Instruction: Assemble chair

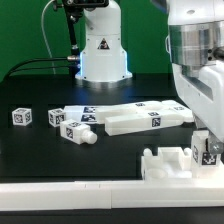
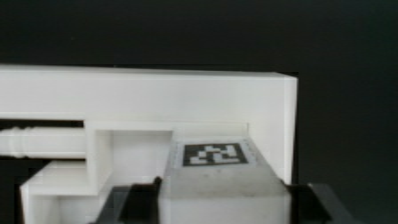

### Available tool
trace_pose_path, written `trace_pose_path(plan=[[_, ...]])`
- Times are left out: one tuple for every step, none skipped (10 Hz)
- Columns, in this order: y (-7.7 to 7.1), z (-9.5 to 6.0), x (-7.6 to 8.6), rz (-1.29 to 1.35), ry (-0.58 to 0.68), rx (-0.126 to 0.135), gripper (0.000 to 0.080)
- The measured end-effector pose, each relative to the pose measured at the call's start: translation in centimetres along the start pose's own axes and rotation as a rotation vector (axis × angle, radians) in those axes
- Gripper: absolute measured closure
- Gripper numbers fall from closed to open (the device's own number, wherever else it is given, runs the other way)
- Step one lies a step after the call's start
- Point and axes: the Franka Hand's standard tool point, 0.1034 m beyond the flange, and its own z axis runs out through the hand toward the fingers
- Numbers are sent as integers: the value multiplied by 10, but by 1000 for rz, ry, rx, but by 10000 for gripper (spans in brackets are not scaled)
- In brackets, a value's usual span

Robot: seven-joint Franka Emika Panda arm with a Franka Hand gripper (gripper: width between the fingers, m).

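Fingers [image 2: 125,207], half closed, clamp the chair piece [image 2: 160,100] by its tagged block; likely light, stiff, slick plastic.

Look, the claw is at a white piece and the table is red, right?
No, the table is black, not red; the exterior view shows it. The claw is at a white piece, as you said.

my tool [image 1: 206,152] at the surface's [image 1: 100,165] near corner on the exterior view's right, closed round a chair block [image 2: 217,170], second chair part [image 1: 165,162] just beside it, flat chair pieces [image 1: 140,118] mid-surface behind, small cube [image 1: 21,117] toward the exterior view's left edge
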Motion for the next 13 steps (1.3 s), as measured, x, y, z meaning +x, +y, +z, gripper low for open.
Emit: trace_pose_path(plan=[[-2, 0, 0, 120, -15, 13, 509], [-2, 0, -1, 231, -16, 37, 509], [-2, 0, -2, 246, -14, 47, 509], [-2, 1, -2, 221, -14, 44, 498], [-2, 1, -2, 220, -14, 43, 498], [-1, 1, -2, 219, -14, 43, 310], [-1, 1, -2, 213, -14, 43, 204], [-1, -3, 0, 169, -15, 48, 204], [1, -17, 8, 118, -26, 67, 161], [5, -30, 19, 91, -38, 81, 153], [6, -34, 24, 95, -42, 86, 153], [7, -32, 22, 90, -42, 82, 151], [8, -31, 21, 89, -41, 81, 151]])
